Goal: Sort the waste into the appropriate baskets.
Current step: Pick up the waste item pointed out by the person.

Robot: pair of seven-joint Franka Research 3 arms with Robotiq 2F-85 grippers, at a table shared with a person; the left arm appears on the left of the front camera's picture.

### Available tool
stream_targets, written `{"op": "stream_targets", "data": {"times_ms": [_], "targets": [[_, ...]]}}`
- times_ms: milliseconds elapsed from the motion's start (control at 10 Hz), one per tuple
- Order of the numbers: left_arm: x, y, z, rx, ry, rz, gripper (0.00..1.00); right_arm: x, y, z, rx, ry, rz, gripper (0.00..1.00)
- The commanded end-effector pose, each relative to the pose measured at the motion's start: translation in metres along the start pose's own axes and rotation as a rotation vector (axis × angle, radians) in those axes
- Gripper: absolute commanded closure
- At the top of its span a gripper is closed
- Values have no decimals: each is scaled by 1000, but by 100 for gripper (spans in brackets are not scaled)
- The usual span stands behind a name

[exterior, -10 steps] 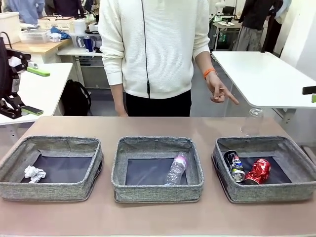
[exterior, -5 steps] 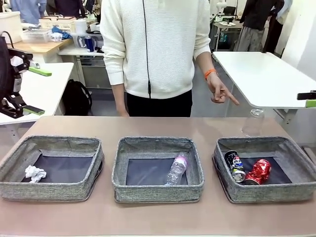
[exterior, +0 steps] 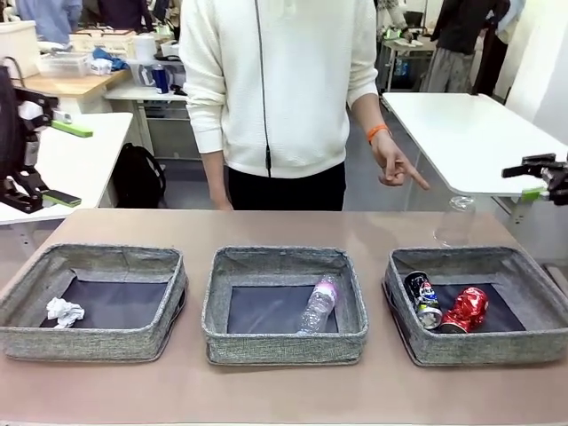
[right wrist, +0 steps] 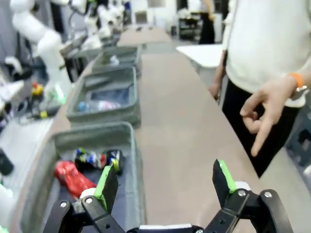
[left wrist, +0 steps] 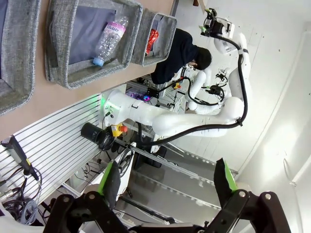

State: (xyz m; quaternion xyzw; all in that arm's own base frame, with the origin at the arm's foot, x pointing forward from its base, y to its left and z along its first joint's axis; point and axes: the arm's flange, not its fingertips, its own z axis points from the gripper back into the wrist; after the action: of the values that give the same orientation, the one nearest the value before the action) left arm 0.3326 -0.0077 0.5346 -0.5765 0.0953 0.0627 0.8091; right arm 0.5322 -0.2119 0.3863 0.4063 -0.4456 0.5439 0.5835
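1. Remaining item: clear plastic cup upside down on the table behind the right basket [exterior: 479,353]; judged next grasp, approach from above.
2. Right gripper [right wrist: 165,187] and left gripper [left wrist: 167,183] both spread, empty.
3. Person's hand [exterior: 395,165] points near it; keep clear.
4. Cans, pink-labelled bottle [exterior: 318,303], paper ball [exterior: 63,311] already binned.
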Motion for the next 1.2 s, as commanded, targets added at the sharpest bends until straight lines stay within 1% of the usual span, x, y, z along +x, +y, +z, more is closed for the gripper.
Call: {"op": "stream_targets", "data": {"times_ms": [0,100,300,400,500,600,700,800,1100], "targets": [[-2,0,2,-9,9,-24,0,-24,-18,12,-43,89,104,0],[-2,0,2,-9,9,-24,0,-31,-24,8,-73,106,84,0],[-2,0,2,-9,9,-24,0,-42,-41,-3,-207,122,75,0],[-2,0,2,-9,9,-24,0,-53,-51,-8,-248,192,52,0],[-2,0,2,-9,9,-24,0,-64,-58,-12,-264,216,43,0],[-2,0,2,-9,9,-24,0,-73,-64,-17,-275,212,48,0],[-2,0,2,-9,9,-24,0,-81,-67,-18,-270,234,34,0],[-2,0,2,-9,9,-24,0,-87,-69,-22,-258,223,26,0],[-2,0,2,-9,9,-24,0,-97,-73,-45,-274,182,20,0]]}}
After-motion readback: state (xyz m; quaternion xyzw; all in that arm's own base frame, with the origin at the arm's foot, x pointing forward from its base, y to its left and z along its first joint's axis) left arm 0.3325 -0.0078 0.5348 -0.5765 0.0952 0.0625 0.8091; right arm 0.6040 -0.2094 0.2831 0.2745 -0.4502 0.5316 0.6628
